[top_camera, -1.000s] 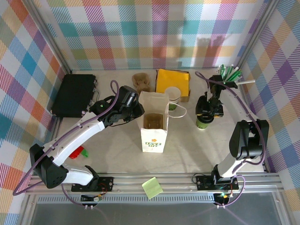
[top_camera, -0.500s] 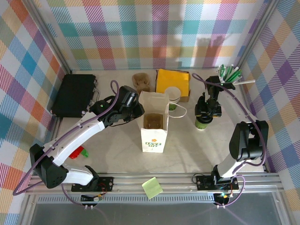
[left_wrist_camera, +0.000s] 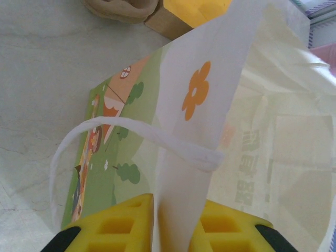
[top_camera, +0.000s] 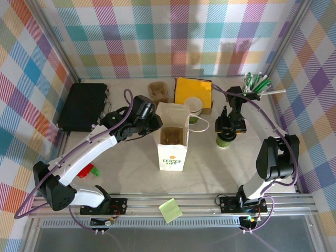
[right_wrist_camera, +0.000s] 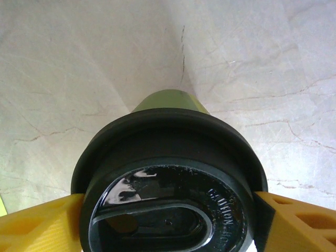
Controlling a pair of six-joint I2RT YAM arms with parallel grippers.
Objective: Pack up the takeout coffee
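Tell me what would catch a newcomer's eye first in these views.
The white paper bag standing open mid-table draws the eye first, with one wall pinched by the left pincer. To its right, the right pincer clasps the black lid of a green cup. A bright yellow box sits behind the bag, by the back wall.

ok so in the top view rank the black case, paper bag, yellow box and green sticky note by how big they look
1. black case and paper bag: too close to rank, and the bag stands tall, nearer the camera
2. yellow box
3. green sticky note
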